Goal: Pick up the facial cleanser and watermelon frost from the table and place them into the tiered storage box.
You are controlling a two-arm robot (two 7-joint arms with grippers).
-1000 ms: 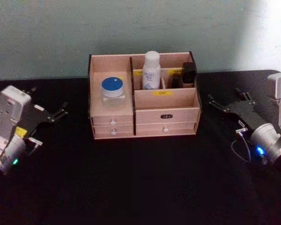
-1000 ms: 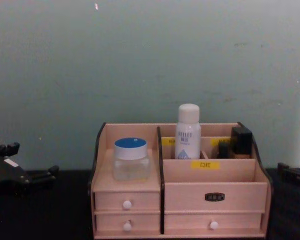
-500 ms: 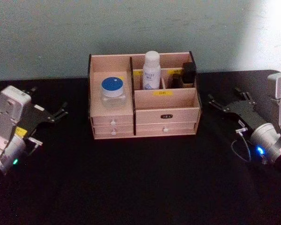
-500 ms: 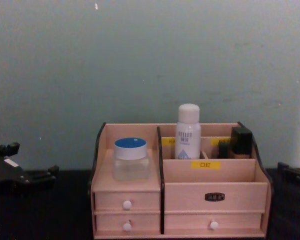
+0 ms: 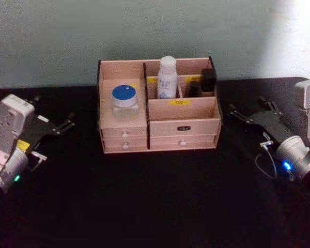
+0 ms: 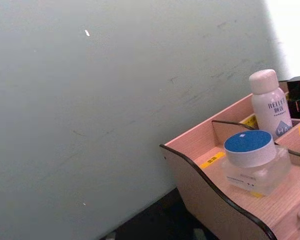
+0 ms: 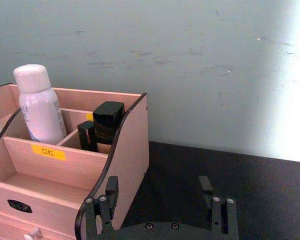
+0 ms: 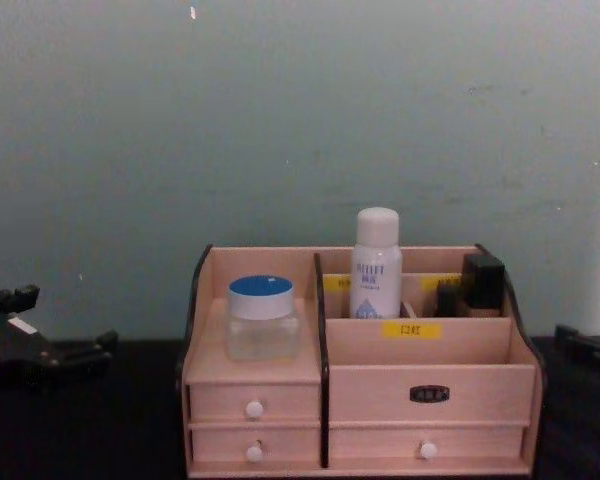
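Black metal, left claw (image 5: 67, 123): it hung above the desk (image 5: 155, 206) well to the left of the tiered storage box (image 5: 183, 124), its fingers spread apart and holding nothing.
Black metal, right claw (image 5: 250, 109): it hung above the desk to the right of the box, its two fingers parted with an empty gap between them, touching nothing.
Tiered storage box: light wood with dark edges, stepped, with yellow labels and three small drawers with white knobs; it stood at the back middle of the desk against the pale green wall (image 5: 67, 36).
Left compartment: a clear squat jar with a round blue lid (image 5: 124, 98) stood upright on the shelf above the two left drawers.
Rear middle compartment: a white cylindrical bottle with a white cap (image 5: 167, 78) stood upright.
Rear right compartment: two dark, boxy items (image 5: 206, 82) stood side by side.
Front right tray: nothing visible in it.
Desk: flat, matte black.
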